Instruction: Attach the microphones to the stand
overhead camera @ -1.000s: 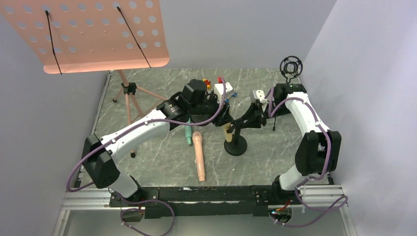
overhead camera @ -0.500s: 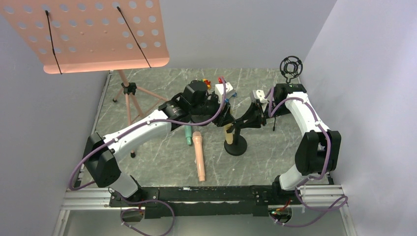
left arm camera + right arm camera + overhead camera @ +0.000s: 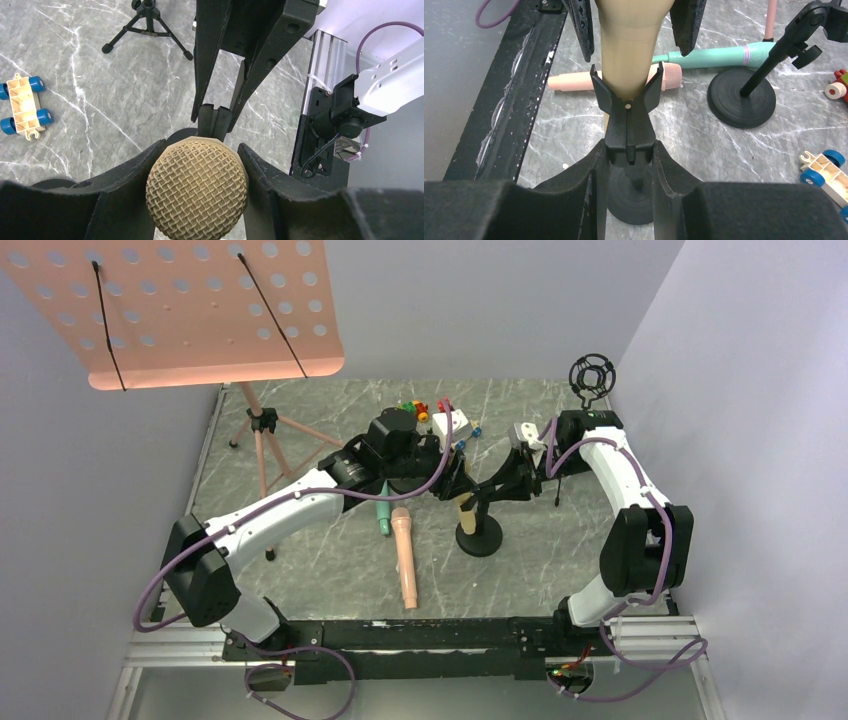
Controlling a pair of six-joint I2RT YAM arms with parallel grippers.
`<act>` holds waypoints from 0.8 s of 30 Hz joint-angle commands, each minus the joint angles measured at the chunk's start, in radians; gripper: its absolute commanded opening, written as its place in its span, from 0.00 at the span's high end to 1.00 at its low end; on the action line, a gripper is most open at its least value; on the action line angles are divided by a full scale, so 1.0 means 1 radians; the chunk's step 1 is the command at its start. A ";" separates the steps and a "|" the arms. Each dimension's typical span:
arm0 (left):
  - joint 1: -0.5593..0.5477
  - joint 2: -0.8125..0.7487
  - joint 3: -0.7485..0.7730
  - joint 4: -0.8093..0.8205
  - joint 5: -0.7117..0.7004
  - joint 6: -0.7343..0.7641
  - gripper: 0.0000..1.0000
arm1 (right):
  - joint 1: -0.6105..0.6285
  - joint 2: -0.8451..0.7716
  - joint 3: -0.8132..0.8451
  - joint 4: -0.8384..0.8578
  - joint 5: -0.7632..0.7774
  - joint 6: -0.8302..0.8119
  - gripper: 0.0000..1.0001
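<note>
Your left gripper (image 3: 199, 150) pinches the yellow microphone (image 3: 196, 192) by its mesh head, one finger pressed against each side. Just beyond it, your right gripper (image 3: 629, 147) is clamped on the black clip (image 3: 626, 112) atop the stand (image 3: 479, 537). The right wrist view shows what the left one hides: the microphone's tan body rests in the clip's fork, between the two prongs. Past the right gripper, the pink microphone (image 3: 570, 81) and the green microphone (image 3: 719, 54) lie on the table (image 3: 704, 150), beside a round base (image 3: 741, 102) of a second stand. The top view shows the music stand (image 3: 180, 310), far off on the left gripper's side.
</note>
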 commanded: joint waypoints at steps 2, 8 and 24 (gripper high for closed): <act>-0.005 -0.038 0.011 0.074 0.034 -0.024 1.00 | 0.005 0.011 0.019 -0.020 -0.002 -0.034 0.84; -0.006 -0.033 0.016 0.069 0.035 -0.021 1.00 | 0.005 0.009 0.015 -0.020 -0.010 -0.040 0.63; -0.005 -0.035 0.017 0.068 0.034 -0.022 1.00 | 0.003 -0.009 -0.005 -0.020 -0.018 -0.057 0.03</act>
